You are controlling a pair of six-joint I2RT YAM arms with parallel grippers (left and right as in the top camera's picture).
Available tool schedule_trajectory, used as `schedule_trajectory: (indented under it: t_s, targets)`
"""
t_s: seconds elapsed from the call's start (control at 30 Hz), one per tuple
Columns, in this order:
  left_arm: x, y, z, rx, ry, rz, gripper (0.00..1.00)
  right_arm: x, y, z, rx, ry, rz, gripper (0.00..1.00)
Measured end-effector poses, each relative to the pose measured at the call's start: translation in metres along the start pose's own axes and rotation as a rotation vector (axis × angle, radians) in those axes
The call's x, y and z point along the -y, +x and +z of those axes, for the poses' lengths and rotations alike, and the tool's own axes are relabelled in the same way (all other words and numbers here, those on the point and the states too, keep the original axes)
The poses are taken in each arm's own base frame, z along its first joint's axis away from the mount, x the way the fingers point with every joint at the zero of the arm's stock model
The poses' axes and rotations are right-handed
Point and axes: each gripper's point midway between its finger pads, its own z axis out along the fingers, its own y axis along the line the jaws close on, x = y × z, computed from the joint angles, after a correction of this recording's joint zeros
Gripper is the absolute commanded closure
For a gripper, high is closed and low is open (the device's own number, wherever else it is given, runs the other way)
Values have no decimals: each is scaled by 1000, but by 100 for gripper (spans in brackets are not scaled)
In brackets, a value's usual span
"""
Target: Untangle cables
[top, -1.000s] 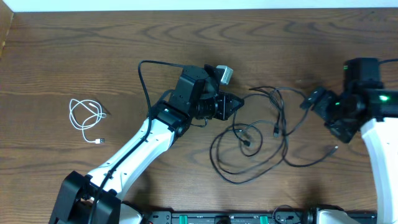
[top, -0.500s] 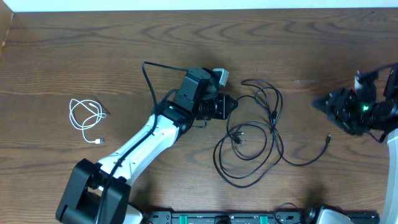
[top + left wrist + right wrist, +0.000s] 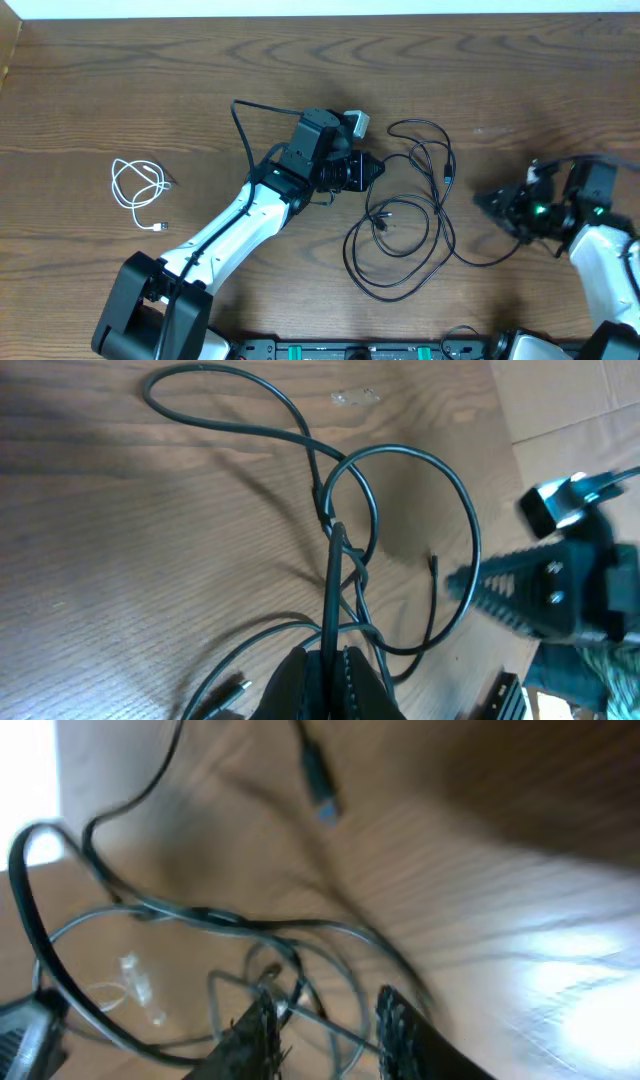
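Left gripper (image 3: 330, 665): pinching one of the black cables (image 3: 333, 575);
Right gripper (image 3: 325, 1010): jaws apart, empty, 3 o'clock of them;
White cable (image 3: 138, 188): 9 o'clock

Overhead view is evenly lit and pretty sharp across the table (image 3: 150, 80). Only the right tool (image 3: 485, 200) near the right edge is smeared with motion blur. The left wrist view is crisp: the black cables (image 3: 330, 590) throw soft shadows, and the upper left goes dim. Right wrist view is blurry all over, with glare at lower right and blown-out white at upper left.
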Motion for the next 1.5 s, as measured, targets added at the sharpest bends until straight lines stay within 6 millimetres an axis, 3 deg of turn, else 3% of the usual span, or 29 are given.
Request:
schedule_trajectory:
  t_s: [0.17, 0.33, 0.67, 0.73, 0.93, 1.27, 1.5]
  targets:
    - [0, 0, 0, -1, 1, 0, 92, -23, 17, 13, -59, -144, -42, 69]
    - [4, 3, 1, -13, 17, 3, 92, -67, 23, 26, -77, -261, -165, 69]
    - [12, 10, 5, -32, 33, 17, 92, -119, 28, 39, -48, -375, -314, 64]
    - [13, 10, 5, -32, 34, 18, 93, -119, 34, 43, -67, -363, -287, 59]
    - [21, 17, 9, -50, 47, 56, 92, -124, 38, 54, -84, -343, -163, 58]
    - [33, 29, 14, -76, 68, 160, 92, -137, 23, 53, -47, -377, -7, 54]
    - [33, 30, 14, -77, 69, 182, 93, -125, 33, 65, -90, -312, 80, 53]
